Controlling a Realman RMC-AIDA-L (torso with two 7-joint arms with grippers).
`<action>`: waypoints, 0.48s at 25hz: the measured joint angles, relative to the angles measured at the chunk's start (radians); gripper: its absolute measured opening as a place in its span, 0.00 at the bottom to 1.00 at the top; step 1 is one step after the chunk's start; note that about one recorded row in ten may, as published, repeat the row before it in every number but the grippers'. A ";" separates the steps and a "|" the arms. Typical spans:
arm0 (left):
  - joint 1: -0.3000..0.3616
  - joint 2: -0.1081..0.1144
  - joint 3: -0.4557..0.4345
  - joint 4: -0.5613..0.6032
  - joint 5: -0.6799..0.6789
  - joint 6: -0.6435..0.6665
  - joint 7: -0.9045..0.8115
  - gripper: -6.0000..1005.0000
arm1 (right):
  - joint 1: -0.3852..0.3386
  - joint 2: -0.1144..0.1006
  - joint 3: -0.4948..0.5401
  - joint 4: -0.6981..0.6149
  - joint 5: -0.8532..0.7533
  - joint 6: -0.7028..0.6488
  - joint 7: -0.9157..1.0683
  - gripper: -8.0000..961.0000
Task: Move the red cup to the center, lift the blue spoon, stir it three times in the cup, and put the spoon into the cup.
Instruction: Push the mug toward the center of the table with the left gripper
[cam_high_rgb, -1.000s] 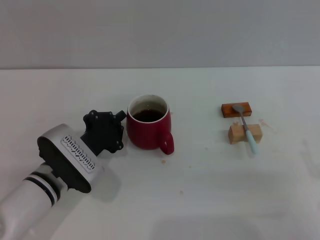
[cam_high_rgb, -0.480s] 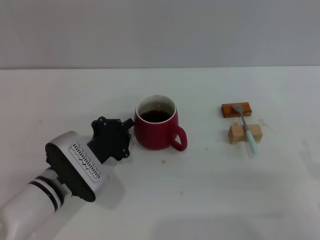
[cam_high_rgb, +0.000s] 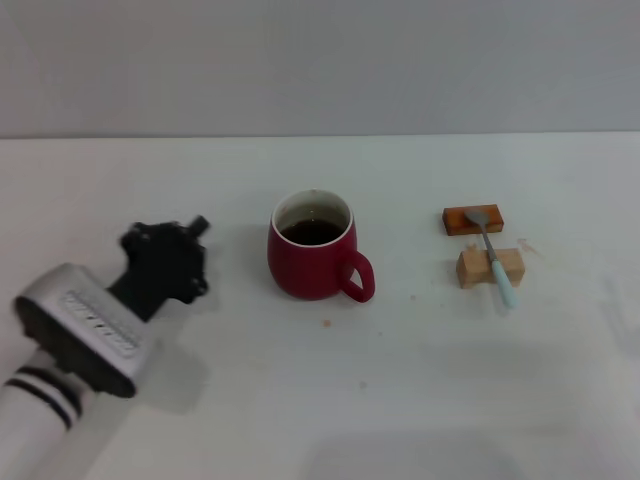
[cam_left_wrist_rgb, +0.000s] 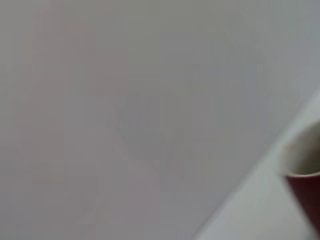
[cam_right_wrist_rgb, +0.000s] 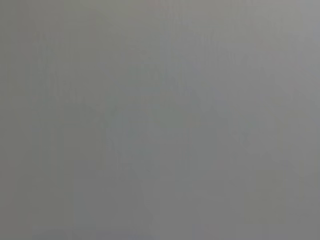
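The red cup (cam_high_rgb: 313, 248) stands upright near the table's middle in the head view, dark liquid inside, its handle toward the right front. Its edge also shows in the left wrist view (cam_left_wrist_rgb: 303, 175). The blue spoon (cam_high_rgb: 495, 258) lies to the right, its grey bowl on an orange-brown block (cam_high_rgb: 472, 218) and its pale handle across a tan wooden block (cam_high_rgb: 489, 267). My left gripper (cam_high_rgb: 170, 250) is to the left of the cup, clear of it with a gap between. My right gripper is out of view.
The white table (cam_high_rgb: 400, 380) runs to a grey wall at the back. Small crumbs lie in front of the cup. My left arm's silver forearm (cam_high_rgb: 75, 335) covers the table's front left. The right wrist view shows only plain grey.
The cup was pushed right toward the middle and its handle turned toward the right. My left gripper then drew back to the left, away from the cup.
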 joint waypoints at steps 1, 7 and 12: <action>0.030 0.001 -0.032 -0.003 0.000 0.053 -0.004 0.02 | 0.000 0.000 0.000 0.000 0.000 0.000 0.000 0.75; 0.105 0.004 -0.095 -0.028 -0.001 0.137 -0.005 0.02 | 0.008 0.000 -0.002 0.001 0.000 0.000 0.000 0.75; 0.108 0.004 -0.130 -0.020 -0.002 0.129 -0.021 0.02 | 0.016 0.000 -0.002 -0.003 0.000 0.001 0.000 0.75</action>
